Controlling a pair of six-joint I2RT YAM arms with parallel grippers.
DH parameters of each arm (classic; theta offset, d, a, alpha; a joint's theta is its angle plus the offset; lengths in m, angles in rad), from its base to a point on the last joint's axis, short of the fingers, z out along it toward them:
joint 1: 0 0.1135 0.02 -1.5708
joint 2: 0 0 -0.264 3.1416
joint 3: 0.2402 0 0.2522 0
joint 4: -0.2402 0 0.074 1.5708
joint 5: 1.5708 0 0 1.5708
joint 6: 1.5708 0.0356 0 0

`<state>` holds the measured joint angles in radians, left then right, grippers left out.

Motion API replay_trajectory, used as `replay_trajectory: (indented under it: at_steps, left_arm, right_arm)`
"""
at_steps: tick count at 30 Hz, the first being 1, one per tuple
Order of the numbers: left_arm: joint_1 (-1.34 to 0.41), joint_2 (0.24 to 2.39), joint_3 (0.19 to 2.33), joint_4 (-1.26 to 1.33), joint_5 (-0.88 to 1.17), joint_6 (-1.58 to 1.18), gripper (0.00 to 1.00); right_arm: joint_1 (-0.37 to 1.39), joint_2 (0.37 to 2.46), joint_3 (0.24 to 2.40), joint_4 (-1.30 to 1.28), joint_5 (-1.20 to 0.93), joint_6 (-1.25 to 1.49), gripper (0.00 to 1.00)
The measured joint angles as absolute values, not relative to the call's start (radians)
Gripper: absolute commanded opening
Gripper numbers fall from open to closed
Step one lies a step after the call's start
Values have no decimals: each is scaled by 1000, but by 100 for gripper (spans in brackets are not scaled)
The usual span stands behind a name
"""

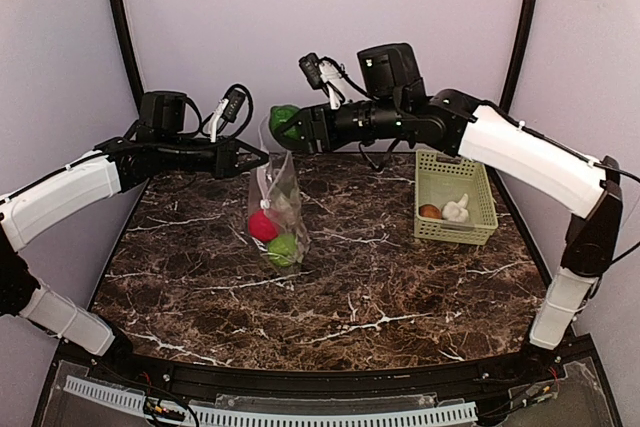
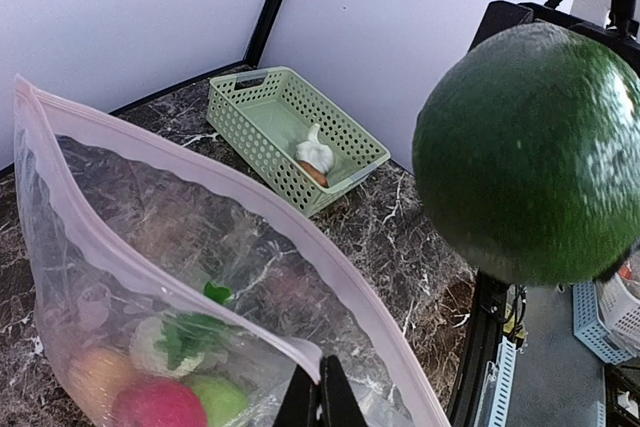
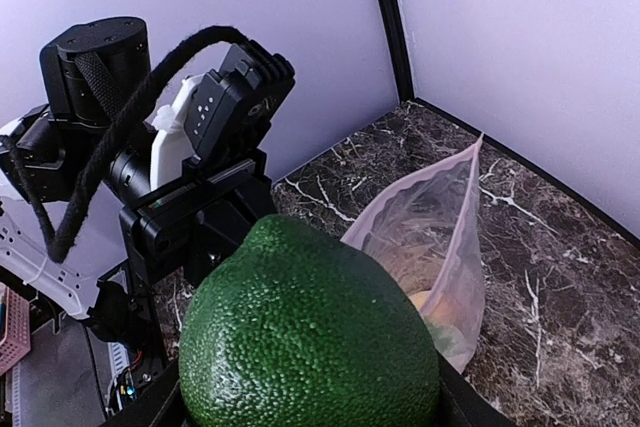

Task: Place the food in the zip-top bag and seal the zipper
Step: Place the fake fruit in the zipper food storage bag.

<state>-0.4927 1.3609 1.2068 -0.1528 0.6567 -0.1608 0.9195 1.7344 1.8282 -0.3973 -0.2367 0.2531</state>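
Observation:
My left gripper is shut on the zipper rim of the zip-top bag, holding it upright above the table with its mouth spread open. Inside lie a red apple, a green apple, a leafy white radish and an orange. A dark green bumpy piece is clamped in my right gripper, just above and behind the bag's mouth. It fills the lower middle of the right wrist view and hides the fingertips there.
The pale green basket stands at the right rear with the garlic and a brown piece in it. Grey walls close in the table behind and on both sides. The left arm's wrist camera is close to my right gripper.

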Motion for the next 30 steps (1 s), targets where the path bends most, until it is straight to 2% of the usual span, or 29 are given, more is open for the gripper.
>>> replay_trajectory:
  at_steps: [14,30]
  left_arm:
    - [-493,1361,1201,-142,675,-169,1]
    - [-489,1355,1194,-136,669,-170,1]
  right_arm:
    - [978,1928,2017,-393,-125,271,54]
    - [990,1977,2024,-416,92,305,55]
